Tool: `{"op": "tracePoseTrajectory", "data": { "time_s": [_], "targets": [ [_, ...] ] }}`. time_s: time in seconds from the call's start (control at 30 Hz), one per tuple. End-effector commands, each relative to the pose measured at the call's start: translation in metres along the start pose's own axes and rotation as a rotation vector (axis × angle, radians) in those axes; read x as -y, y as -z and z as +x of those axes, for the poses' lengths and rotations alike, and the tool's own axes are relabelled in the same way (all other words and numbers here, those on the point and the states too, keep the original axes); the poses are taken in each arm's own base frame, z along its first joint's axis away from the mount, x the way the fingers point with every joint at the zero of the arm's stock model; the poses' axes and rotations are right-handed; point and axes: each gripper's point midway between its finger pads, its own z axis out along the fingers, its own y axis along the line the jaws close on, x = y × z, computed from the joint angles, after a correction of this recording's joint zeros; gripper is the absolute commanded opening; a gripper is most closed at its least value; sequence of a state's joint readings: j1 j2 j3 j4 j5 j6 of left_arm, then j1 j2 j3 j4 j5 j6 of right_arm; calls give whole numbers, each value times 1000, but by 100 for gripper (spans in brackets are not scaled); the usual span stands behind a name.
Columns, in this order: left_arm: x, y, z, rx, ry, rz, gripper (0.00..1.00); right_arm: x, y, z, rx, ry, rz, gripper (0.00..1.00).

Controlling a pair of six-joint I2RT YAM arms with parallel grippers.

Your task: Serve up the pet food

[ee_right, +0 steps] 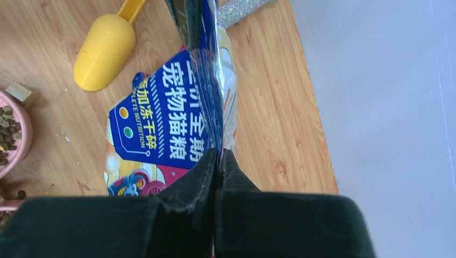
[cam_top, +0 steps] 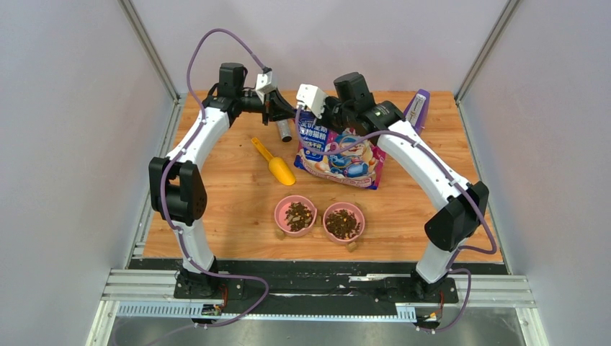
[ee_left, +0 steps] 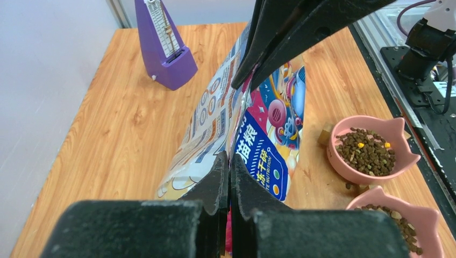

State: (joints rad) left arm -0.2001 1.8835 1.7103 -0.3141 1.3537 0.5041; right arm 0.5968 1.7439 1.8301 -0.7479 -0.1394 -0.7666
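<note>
A: While both arms reach far back in the top view, where's the pet food [cam_top: 297,215]?

B: Heaped in two pink bowls [cam_top: 278,214], side by side near the front edge of the worktop [cam_top: 230,202], btw the arm bases. Yellow scoop [cam_top: 276,166] lies just beyond them, bag [cam_top: 344,155] to its right. Purple metronome [cam_top: 416,108] at the far right.

A: Grippers?

B: Left gripper [cam_top: 278,115] & right gripper [cam_top: 319,119] both sit at the bag's far edge. Jaws too small to read from up there.

A: Left wrist cam?

B: Left gripper [ee_left: 229,161] is pressed together on the bag's [ee_left: 263,145] top edge, foil pinched btw the fingers. Right gripper [ee_left: 250,72] clamps the same edge further along. That edge is raised, the bag's bottom is on the worktop. Food shows in both bowls at right, w/ a few orange bits in the farther one. Metronome [ee_left: 164,45] stands upright beyond the bag.

A: Right wrist cam?

B: Right gripper [ee_right: 217,157] is nipped tight on the bag edge, no gap. Scoop [ee_right: 105,51] lies near the bag, top left. Sliver of one bowl w/ food at the left edge, small wood block [ee_right: 21,94] just beside it.
</note>
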Motion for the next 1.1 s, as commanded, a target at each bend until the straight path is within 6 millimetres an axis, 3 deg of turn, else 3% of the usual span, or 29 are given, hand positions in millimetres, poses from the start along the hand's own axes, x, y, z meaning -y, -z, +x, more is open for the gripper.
{"op": "tracePoseTrajectory", "data": {
  "time_s": [0.0,0.33,0.87,1.07],
  "targets": [
    [-24,40,-6,-38,-27,-133,0,35,62,80,-285,-46,137,0],
    [-26,43,-4,-42,-24,-143,0,46,105,113,-325,-144,206,0],
    [-26,44,-5,-38,-17,-141,0,48,176,170,-383,-313,347,0],
    [-24,43,-4,-29,-3,-128,0,53,195,182,-381,-347,397,0]
  ]
}}
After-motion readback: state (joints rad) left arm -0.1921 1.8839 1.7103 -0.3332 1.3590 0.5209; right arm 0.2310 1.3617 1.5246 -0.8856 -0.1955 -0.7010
